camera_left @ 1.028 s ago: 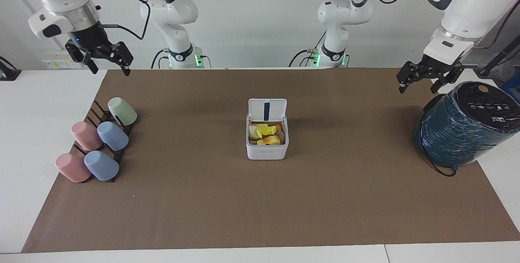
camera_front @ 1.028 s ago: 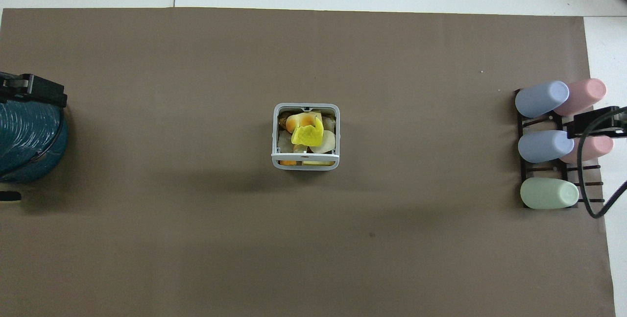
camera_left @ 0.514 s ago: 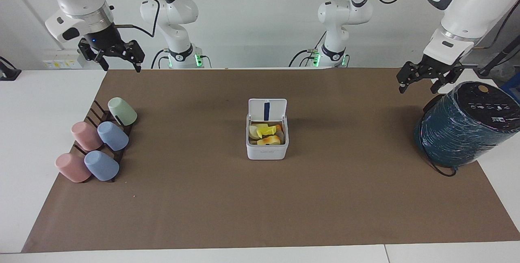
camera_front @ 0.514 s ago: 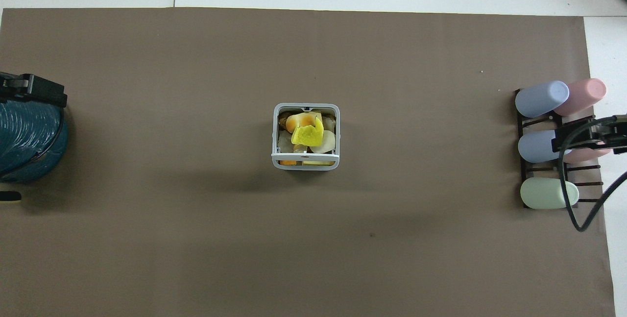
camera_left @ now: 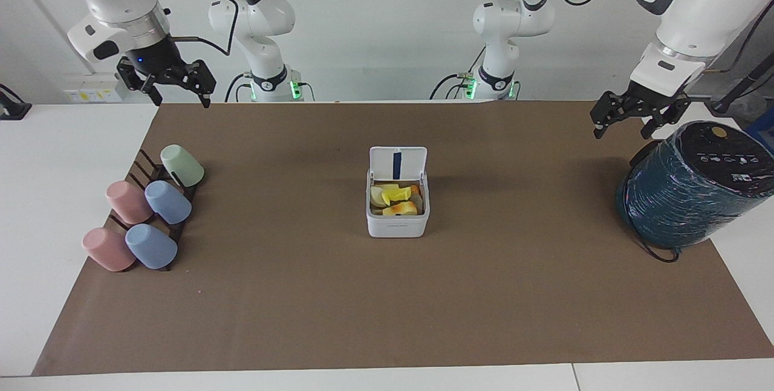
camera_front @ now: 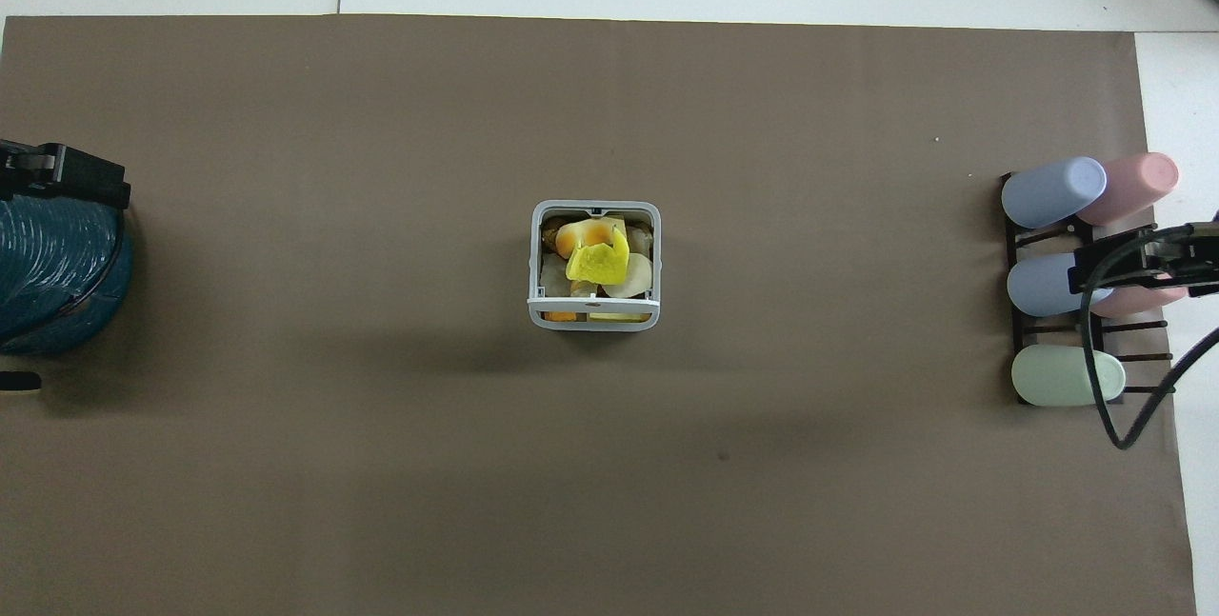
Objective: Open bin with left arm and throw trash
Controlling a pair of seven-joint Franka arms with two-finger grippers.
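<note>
Since a second ago your right gripper (camera_left: 175, 90) has shifted toward the robots' edge of the desk; over the last half second it barely moves. Everything else stays put.

Bin (camera_left: 398, 222) sits mid-mat on the brown mat (camera_left: 387, 318), lid (camera_left: 398, 163) flipped up at the bin's 12 o'clock in the facing view, leaning toward the robots. Trash (camera_front: 597, 263) is inside the bin: bright yellow jagged piece on top, pale and orange-tinted chunks around it.

Your right gripper hangs in the air over the mat's side edge at the right arm's end, fingers spread, holding nothing. Green cup (camera_left: 182, 165) and the cup rack (camera_left: 151, 210) with pink and blue cups lie at about 6 to 7 o'clock from it in the facing view.

Your left gripper (camera_left: 625, 123) hangs over the mat's edge at the left arm's end, fingers spread, empty, waiting. Dark-teal wrapped cylinder (camera_left: 689, 191) stands at about 4 o'clock from it in the facing view, half off the mat.

In the overhead view the bin is dead centre, cylinder at 9 o'clock, cups at 3 o'clock.
</note>
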